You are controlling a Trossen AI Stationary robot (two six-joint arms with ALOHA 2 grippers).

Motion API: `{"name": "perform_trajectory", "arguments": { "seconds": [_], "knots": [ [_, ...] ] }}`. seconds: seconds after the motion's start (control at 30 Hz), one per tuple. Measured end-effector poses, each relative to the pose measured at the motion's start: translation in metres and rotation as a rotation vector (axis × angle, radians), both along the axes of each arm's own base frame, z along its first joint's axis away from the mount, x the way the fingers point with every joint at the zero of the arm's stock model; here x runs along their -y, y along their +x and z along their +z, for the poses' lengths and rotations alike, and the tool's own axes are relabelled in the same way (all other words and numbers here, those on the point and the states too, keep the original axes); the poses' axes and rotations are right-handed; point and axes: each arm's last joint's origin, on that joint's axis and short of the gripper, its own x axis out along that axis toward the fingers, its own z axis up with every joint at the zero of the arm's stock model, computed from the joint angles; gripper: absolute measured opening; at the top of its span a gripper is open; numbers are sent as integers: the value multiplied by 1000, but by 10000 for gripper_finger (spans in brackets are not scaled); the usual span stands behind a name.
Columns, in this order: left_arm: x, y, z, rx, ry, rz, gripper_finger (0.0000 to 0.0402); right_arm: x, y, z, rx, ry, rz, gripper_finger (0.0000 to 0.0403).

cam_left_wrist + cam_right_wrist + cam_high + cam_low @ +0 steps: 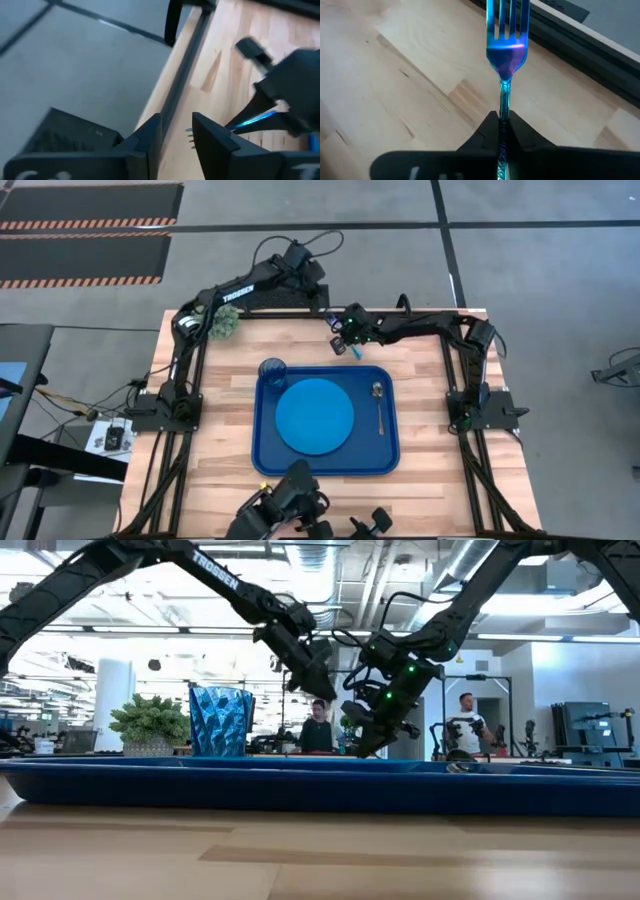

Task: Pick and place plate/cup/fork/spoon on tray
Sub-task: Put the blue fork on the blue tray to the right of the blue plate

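Note:
The dark-blue tray [388, 460] lies mid-table. On it rest the bright-blue plate [315, 417], the cup [272, 371] upright at its far left corner, and the spoon [379, 405] along its right side. My right gripper [345, 337] is just beyond the tray's far edge, shut on the blue-teal fork [506, 45]. My left gripper [176, 135] hovers open and empty at the table's far edge [318, 295], close to the right gripper, with the fork's tines [190, 137] showing past its fingers. My right gripper pinches the fork's thin handle [503, 112] between its two fingers, a short way behind the head. The fork runs along the fingers and its tines [507, 20] stick out beyond the fingertips. Whether the tines touch the table, I cannot tell.
A green plant [226, 322] stands at the far left of the table. Black frame rails [180, 370] run along the table's left, right and far sides. People stand in the room behind [318, 725].

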Motion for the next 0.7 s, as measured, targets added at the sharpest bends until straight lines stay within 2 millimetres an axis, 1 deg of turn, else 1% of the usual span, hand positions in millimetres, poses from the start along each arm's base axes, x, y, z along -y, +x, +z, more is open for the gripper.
{"name": "perform_trajectory", "arguments": {
  "seconds": [0.1,0.17,0.27,0.43,0.5,0.57,0.7],
  "knots": [
    [3,-4,14,23,28,-4,98,2,-3,2,21,32,0,24],
    [7,-5,16,38,45,-10,90,4,-5,8,36,33,-9,20],
    [15,-6,15,70,81,-20,66,3,-9,21,45,29,-15,13],
    [28,-17,11,125,131,-25,16,3,-21,51,96,14,-51,13],
    [36,-25,11,158,157,-15,4,1,-26,58,81,12,-87,13],
    [47,-34,12,205,191,-10,4,-3,-31,61,73,24,-125,13],
    [79,-57,11,282,261,-15,6,-22,-38,57,94,99,-179,13]
  ]
}}
